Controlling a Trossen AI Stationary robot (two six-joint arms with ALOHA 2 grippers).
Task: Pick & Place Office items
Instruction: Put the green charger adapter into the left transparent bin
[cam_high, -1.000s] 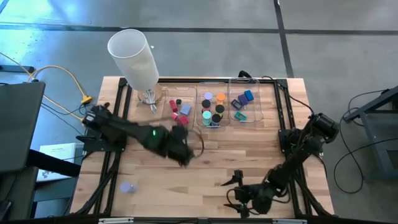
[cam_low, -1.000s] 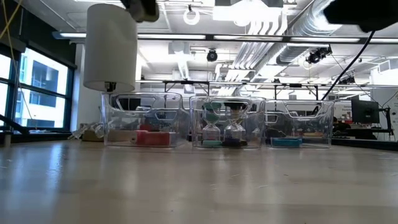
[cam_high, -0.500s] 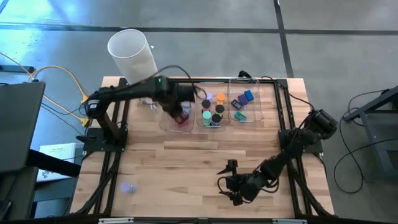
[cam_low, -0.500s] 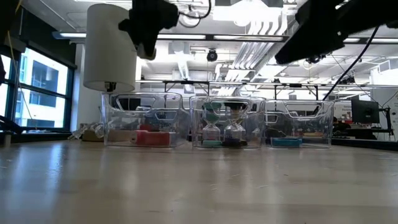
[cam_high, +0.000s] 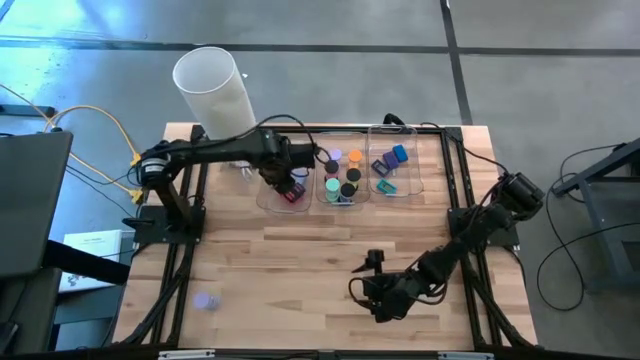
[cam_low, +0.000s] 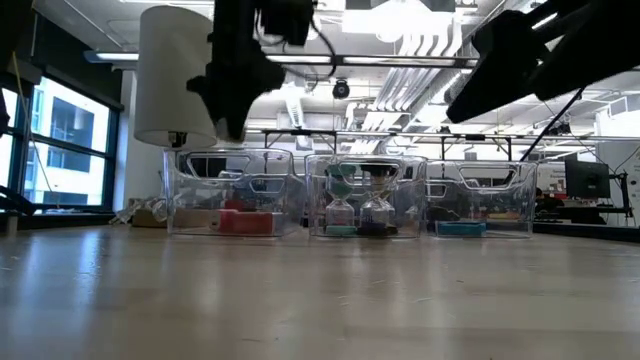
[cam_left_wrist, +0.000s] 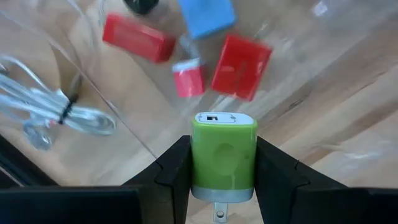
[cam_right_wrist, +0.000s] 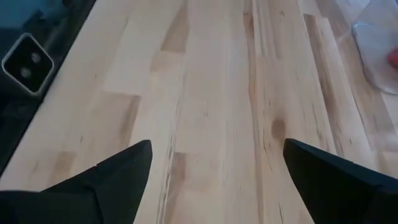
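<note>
Nearest me, my right hand (cam_high: 372, 287) hovers spread over bare table (cam_high: 300, 260). Farther back, my left hand (cam_left_wrist: 222, 165) pinches the green piece (cam_left_wrist: 223, 155) above the left tray (cam_high: 268, 196), red blocks (cam_left_wrist: 241, 66) and a blue piece (cam_left_wrist: 206, 15) lying below.

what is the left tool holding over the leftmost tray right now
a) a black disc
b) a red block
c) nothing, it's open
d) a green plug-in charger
d: the left wrist view shows the left tool shut on a green charger, prongs showing, above the red blocks in the clear tray.
</note>
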